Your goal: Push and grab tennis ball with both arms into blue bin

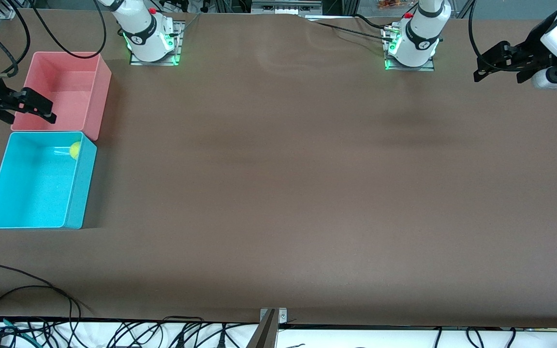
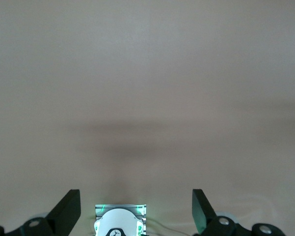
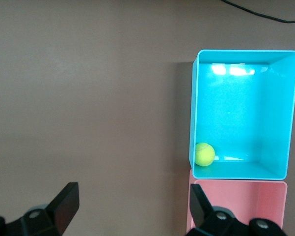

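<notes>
The tennis ball (image 1: pixel 74 150) lies inside the blue bin (image 1: pixel 81 188), in the corner next to the pink bin. It also shows in the right wrist view (image 3: pixel 204 154), on the floor of the blue bin (image 3: pixel 192 108). My right gripper (image 1: pixel 49 110) is open and empty, up in the air over the pink bin's outer edge; in its own view (image 3: pixel 132 189) it has bare table between its fingers. My left gripper (image 1: pixel 479 69) is open and empty, raised over the left arm's end of the table, and its own view (image 2: pixel 136 196) shows bare table and an arm base.
The pink bin (image 1: pixel 104 92) stands against the blue bin, farther from the front camera; it also shows in the right wrist view (image 3: pixel 235 184). The two arm bases (image 1: pixel 153 48) (image 1: pixel 411 53) stand at the table's back edge. Black cables (image 1: pixel 27 290) lie along the front edge.
</notes>
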Controlling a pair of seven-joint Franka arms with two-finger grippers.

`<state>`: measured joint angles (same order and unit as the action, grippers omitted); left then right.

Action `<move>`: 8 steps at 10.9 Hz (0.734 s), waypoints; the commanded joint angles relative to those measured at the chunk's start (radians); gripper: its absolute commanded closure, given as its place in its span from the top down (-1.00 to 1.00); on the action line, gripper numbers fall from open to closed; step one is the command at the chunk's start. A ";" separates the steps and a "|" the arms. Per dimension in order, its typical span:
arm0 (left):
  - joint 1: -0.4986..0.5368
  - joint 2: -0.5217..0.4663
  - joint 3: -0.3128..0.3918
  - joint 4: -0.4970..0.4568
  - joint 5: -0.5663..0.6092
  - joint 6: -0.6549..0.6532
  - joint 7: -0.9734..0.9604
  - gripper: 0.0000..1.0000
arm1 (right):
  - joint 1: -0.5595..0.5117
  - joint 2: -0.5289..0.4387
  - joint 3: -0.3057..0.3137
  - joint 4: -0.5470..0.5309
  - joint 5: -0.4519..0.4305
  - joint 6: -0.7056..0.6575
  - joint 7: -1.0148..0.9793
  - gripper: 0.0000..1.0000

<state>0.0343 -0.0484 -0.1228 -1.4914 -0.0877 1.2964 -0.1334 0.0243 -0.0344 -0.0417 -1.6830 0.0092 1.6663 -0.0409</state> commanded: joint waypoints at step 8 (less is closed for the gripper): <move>-0.007 0.013 -0.008 0.031 0.005 -0.022 -0.012 1.00 | 0.005 0.011 -0.010 0.051 0.011 -0.040 0.004 1.00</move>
<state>0.0338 -0.0482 -0.1293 -1.4914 -0.0877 1.2956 -0.1334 0.0243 -0.0342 -0.0439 -1.6612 0.0092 1.6463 -0.0401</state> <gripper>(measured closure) 0.000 0.000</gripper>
